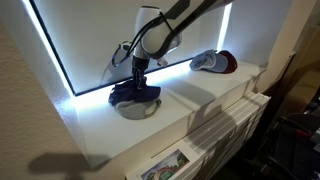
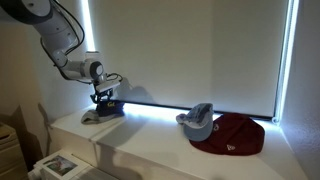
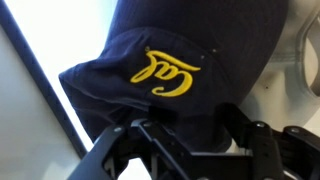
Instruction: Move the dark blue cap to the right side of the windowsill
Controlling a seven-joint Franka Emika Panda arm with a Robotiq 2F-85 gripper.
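Four caps: all lie on the white windowsill (image 2: 150,138), two together toward the left and two together toward the right.
Arm: the robot arm (image 2: 55,45) comes in from the upper left in an exterior view and bends down over the left part of the sill.
Gripper: the gripper (image 2: 103,97) points straight down and sits low on the dark blue cap; in both exterior views it reaches the cap's top (image 1: 139,82).
Jaws: in the wrist view the two fingers are down at the dark fabric (image 3: 190,150); whether the pads touch the fabric cannot be told.
Dark blue cap: the dark blue cap (image 1: 135,96) rests on a grey cap on the left part of the sill, directly under the gripper, well apart from the two caps on the right. The wrist view shows its crown with yellow script embroidery (image 3: 168,75).
Grey cap: the other grey cap (image 2: 198,120) lies right of centre, touching the maroon one.
Maroon cap: the maroon cap (image 2: 232,136) is furthest right, near the sill's end.
Blind: a closed blind (image 2: 190,55) fills the window behind, with bright light along its edges.
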